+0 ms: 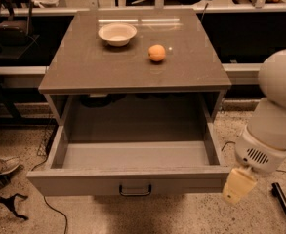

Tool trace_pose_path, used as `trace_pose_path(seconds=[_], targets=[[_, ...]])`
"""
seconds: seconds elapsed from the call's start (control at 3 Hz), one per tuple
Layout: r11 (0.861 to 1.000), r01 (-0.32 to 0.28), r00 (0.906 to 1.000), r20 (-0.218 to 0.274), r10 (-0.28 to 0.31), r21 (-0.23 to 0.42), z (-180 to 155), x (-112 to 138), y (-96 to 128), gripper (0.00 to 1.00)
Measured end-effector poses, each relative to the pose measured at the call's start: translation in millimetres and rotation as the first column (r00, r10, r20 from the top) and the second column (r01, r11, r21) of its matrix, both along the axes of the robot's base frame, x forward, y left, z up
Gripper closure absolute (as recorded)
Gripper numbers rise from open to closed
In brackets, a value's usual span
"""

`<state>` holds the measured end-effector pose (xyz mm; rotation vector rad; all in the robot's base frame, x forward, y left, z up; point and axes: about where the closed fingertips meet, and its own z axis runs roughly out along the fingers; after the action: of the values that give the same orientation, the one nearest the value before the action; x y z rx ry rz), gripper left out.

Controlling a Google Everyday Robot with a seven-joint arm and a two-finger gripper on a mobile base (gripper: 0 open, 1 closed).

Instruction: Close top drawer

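So the gripper (239, 184) is down at about 4 o'clock in the shot, a cream-coloured piece hanging off the chunky white arm (275, 126) that fills the right edge. Honestly can't tell whether it's spread or pressed together from this angle. It sits just beside the right front corner of the top drawer (84, 182), and whether it's actually touching that corner I can't say either. The drawer itself is pulled way out toward 6 o'clock, sticking far past the cabinet body. It's wide and deep, grey-beige, with a flat plain front, and you look straight down onto its smooth grey bottom and side walls. There's a small dark metal bar handle (135, 189) in the middle of the front, low down. Above it, the brownish-grey cabinet top (84, 67) runs up toward 12 o'clock. It has a shallow white bowl (117, 33) at roughly 11 o'clock and an orange (156, 52) a bit to the right of it, the two clearly apart. A speckled floor (181, 218) lies underneath, and a shoe (5, 167) pokes in at 8 o'clock.
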<state>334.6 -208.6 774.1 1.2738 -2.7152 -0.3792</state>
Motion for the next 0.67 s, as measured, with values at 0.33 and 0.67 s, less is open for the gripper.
trace_pose_path(seconds=[0.33, 0.67], targets=[[1.0, 0.016, 0.9994, -0.032, -0.016, 0.008, -30.0, -12.8, 11.5, 0.73], [0.999, 0.033, 0.9987, -0.04, -0.033, -0.006, -66.1, -24.4, 21.1, 0.96]])
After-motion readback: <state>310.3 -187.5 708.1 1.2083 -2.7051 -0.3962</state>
